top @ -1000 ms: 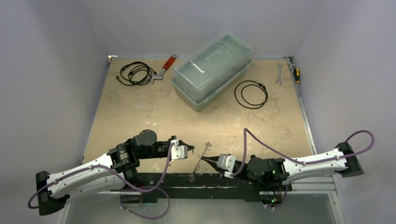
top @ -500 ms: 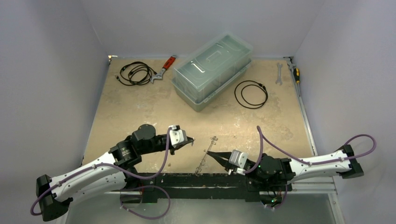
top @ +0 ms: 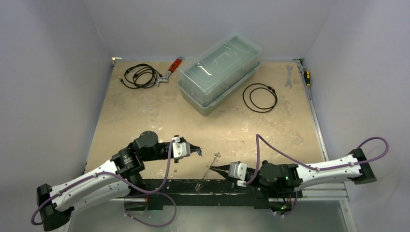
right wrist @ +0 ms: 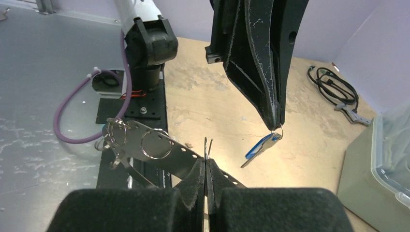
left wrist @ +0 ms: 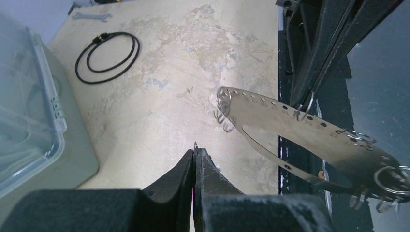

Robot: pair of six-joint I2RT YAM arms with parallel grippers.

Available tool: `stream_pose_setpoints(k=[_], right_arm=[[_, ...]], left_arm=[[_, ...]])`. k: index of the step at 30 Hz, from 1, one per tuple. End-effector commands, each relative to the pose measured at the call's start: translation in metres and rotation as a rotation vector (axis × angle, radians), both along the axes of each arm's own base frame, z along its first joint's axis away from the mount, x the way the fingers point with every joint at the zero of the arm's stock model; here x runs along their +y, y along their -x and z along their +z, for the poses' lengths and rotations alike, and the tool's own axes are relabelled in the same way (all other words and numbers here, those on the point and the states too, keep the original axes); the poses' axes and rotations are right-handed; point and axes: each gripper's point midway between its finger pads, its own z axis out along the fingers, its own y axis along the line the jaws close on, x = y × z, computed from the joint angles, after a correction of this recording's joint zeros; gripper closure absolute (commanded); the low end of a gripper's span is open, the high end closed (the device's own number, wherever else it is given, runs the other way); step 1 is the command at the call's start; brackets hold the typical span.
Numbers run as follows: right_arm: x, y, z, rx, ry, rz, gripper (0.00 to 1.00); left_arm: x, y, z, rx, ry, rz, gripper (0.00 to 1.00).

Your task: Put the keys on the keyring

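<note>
Near edge of the worktop [top: 159, 111]: my right gripper [right wrist: 206, 164] is clamped tight on the keyring [right wrist: 207, 143], a thin wire loop on the perforated metal strip [left wrist: 285, 121]. Just beyond, my left gripper [top: 197, 152] is pinched closed on the blue-headed key [right wrist: 261, 145], which dangles by its small ring.

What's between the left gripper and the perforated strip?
Only bare table, clearest in the left wrist view. The blue key dangles from the left gripper, clear of the perforated strip.
</note>
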Motion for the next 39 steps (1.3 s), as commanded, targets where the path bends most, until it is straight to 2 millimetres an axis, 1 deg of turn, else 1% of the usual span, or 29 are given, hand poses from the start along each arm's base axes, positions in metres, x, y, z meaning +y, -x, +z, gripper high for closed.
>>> stream_pose_setpoints(k=[1, 4, 7, 10, 11, 12, 15, 16, 19, 22, 28, 30, 39], right_arm=[[0.008, 0.019, 0.034, 0.034, -0.082, 0.098, 1.00], [0.011, 0.016, 0.029, 0.034, -0.057, 0.082, 1.00], [0.014, 0.006, 0.023, 0.029, -0.031, 0.026, 1.00], [0.017, -0.005, 0.016, 0.021, -0.002, -0.025, 1.00], [0.016, -0.011, 0.014, 0.016, 0.005, -0.062, 1.00], [0.016, -0.014, 0.013, 0.011, 0.012, -0.077, 1.00], [0.017, -0.019, 0.013, 0.004, 0.007, -0.088, 1.00], [0.016, -0.022, 0.013, 0.005, 0.007, -0.098, 1.00], [0.015, -0.033, 0.010, 0.011, 0.017, -0.137, 1.00], [0.016, -0.040, 0.009, 0.013, 0.020, -0.148, 1.00], [0.020, -0.041, 0.006, 0.011, 0.030, -0.137, 1.00], [0.021, -0.040, 0.006, 0.011, 0.031, -0.129, 1.00], [0.023, -0.035, 0.006, 0.018, 0.029, -0.091, 1.00]], left_arm=[[-0.004, 0.012, 0.011, -0.107, 0.033, -0.108, 1.00], [-0.006, 0.016, 0.011, -0.107, 0.034, -0.140, 1.00], [-0.007, 0.016, 0.014, -0.096, 0.039, -0.140, 1.00], [-0.007, 0.021, 0.026, -0.074, 0.075, -0.146, 1.00], [-0.009, 0.021, 0.033, -0.082, 0.107, -0.150, 1.00], [-0.010, 0.022, 0.033, -0.091, 0.110, -0.155, 1.00], [-0.010, 0.023, 0.015, -0.147, 0.066, -0.195, 1.00], [-0.009, 0.022, 0.012, -0.167, 0.056, -0.197, 1.00], [-0.010, 0.025, 0.010, -0.192, 0.049, -0.218, 1.00], [-0.010, 0.031, 0.000, -0.218, 0.028, -0.263, 1.00], [-0.010, 0.034, -0.002, -0.239, 0.024, -0.271, 1.00], [-0.008, 0.035, -0.010, -0.221, -0.008, -0.276, 1.00], [-0.009, 0.026, -0.017, -0.203, -0.056, -0.239, 1.00]])
